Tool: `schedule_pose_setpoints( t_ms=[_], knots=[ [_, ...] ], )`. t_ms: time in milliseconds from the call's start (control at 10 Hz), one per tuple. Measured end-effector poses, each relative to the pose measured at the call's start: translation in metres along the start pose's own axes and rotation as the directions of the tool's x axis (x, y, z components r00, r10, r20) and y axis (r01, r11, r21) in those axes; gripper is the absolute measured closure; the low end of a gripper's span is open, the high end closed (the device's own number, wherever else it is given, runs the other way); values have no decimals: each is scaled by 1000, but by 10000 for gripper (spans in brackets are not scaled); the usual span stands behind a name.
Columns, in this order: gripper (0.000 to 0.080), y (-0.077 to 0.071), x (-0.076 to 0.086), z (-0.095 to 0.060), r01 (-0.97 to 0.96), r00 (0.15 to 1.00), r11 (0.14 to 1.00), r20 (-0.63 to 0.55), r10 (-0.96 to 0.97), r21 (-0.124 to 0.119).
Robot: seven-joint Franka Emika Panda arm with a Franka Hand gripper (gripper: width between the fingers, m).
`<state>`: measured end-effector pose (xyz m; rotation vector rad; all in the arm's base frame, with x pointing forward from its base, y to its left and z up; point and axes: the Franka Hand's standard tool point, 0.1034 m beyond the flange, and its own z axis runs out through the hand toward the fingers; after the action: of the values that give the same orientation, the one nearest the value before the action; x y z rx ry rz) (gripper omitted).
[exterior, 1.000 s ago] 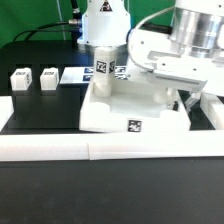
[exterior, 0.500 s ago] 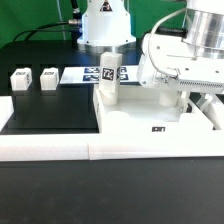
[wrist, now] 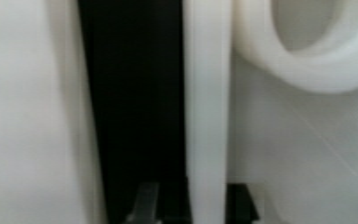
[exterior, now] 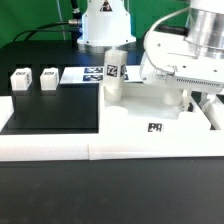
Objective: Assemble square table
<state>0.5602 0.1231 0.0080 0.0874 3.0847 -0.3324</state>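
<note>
The square table's thick white slab [exterior: 135, 112] lies at the exterior view's right, its tag [exterior: 154, 127] on the front edge. One tagged white leg [exterior: 113, 70] stands upright on its far left corner. Two more small legs [exterior: 19, 79] [exterior: 48, 78] lie on the black mat at the left. My gripper [exterior: 184, 98] is down at the slab's right side, under the white arm. In the wrist view my gripper [wrist: 197, 205] has its dark fingers [wrist: 149, 203] closed on either side of a thin white edge of the slab [wrist: 206, 100]. A rounded white part [wrist: 309, 50] sits beside that edge.
The marker board [exterior: 88, 73] lies flat behind the slab. A low white border wall [exterior: 60, 148] runs along the front and up the right side [exterior: 214, 112]. The robot's base [exterior: 105, 25] stands at the back. The black mat [exterior: 50, 108] lies to the left.
The slab, tilted a second ago, has swung square to the front wall and shifted right. The upright leg moved right with it. My arm moved right.
</note>
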Motion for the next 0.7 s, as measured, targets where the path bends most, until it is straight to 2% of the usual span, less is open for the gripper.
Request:
schedule_pose_setpoints(
  t_ms=[200,300,600,700],
  knots=[
    [748,-1,-12,0,-34,999,998,-24,36,57],
    [748,-1,-17,-1,-37,999,996,-34,39,77],
    [745,-3,-16,1,-38,998,996,-44,41,85],
    [745,-9,-17,0,-43,998,995,-45,48,95]
  ],
)
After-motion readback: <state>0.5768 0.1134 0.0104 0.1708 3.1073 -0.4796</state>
